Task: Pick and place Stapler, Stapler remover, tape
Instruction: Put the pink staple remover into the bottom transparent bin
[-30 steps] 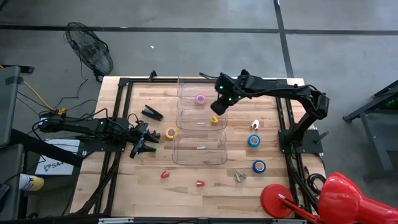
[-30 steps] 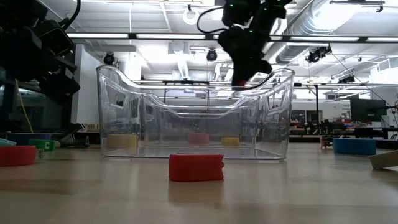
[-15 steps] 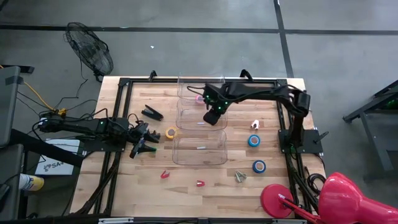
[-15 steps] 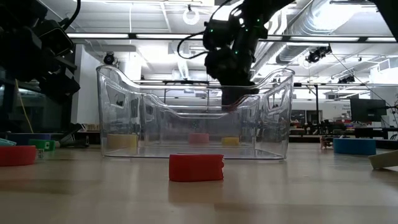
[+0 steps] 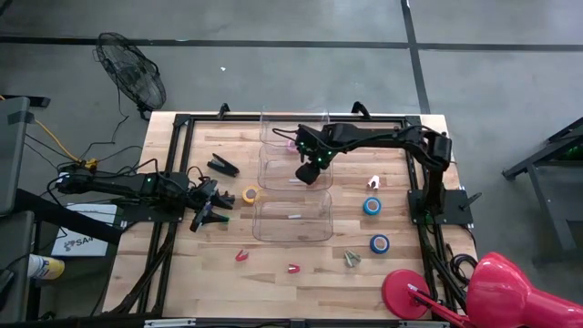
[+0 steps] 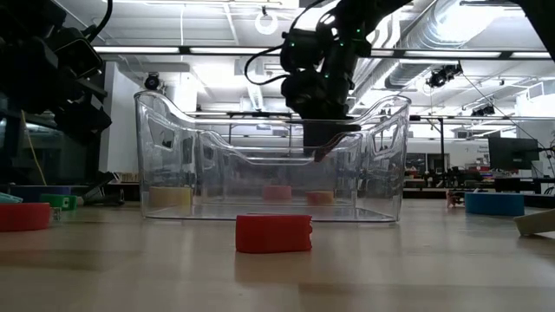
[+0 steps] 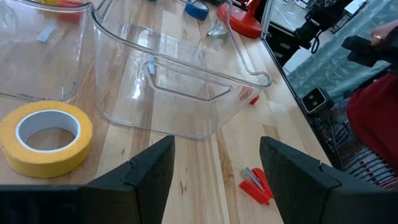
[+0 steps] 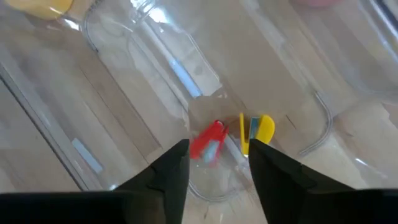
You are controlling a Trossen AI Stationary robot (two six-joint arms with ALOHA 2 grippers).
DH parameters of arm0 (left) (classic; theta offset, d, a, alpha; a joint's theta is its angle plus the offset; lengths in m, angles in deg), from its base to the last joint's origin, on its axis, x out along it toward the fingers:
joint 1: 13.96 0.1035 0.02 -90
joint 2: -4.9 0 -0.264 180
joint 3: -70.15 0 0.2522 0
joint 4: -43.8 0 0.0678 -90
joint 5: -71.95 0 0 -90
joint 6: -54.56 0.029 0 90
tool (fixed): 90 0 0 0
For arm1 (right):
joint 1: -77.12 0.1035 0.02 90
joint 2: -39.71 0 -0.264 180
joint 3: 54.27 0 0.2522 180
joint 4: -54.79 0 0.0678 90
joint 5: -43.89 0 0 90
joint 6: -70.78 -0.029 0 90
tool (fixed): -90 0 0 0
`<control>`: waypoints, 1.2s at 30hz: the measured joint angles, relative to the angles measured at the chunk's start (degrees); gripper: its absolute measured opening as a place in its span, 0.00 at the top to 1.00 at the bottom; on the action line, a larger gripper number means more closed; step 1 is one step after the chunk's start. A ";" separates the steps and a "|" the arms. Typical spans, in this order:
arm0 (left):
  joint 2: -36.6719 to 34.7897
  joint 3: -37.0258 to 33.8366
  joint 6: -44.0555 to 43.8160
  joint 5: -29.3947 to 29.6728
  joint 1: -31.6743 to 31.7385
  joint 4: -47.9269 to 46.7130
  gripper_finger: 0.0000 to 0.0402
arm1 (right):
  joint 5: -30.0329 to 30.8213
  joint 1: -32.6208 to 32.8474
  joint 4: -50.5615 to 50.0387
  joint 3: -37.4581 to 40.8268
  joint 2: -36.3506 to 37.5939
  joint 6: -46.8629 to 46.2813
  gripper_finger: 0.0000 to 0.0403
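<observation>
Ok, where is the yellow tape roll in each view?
High view: yellow tape roll just left of the clear bins.
Low view: roll at left, seen through the front bin.
Left wrist view: roll at lower left.
Right wrist view: cannot tell.
Shared landmark: the clear bins.

- Yellow tape roll (image 5: 250, 195) lies flat on the desk (image 5: 182, 264), just beside the clear bins' left side.
- Pink tape roll (image 5: 293, 143) sits in the far bin.
- Two blue tape rolls lie flat on the right: one (image 5: 372, 206) nearer the bins, the other (image 5: 379, 243) closer to the front edge.
- Black stapler (image 5: 223, 165) lies at far left.
- Small red remover (image 8: 208, 140) and a yellow one (image 8: 257, 130) sit together in the middle bin.
- Two more red removers, (image 5: 241, 256) and (image 5: 293, 269), lie near the front.
</observation>
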 joint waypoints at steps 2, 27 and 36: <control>-0.01 -0.01 0.00 0.00 0.01 0.00 0.42 | -0.08 0.02 0.02 0.00 0.22 -0.91 0.59; 0.00 0.00 0.00 0.00 0.01 0.01 0.42 | 18.45 -1.81 -10.37 25.44 26.98 -42.31 0.54; 0.01 -0.01 -0.02 0.00 0.01 0.00 0.42 | 18.95 -0.33 -8.48 36.82 30.45 -51.88 0.44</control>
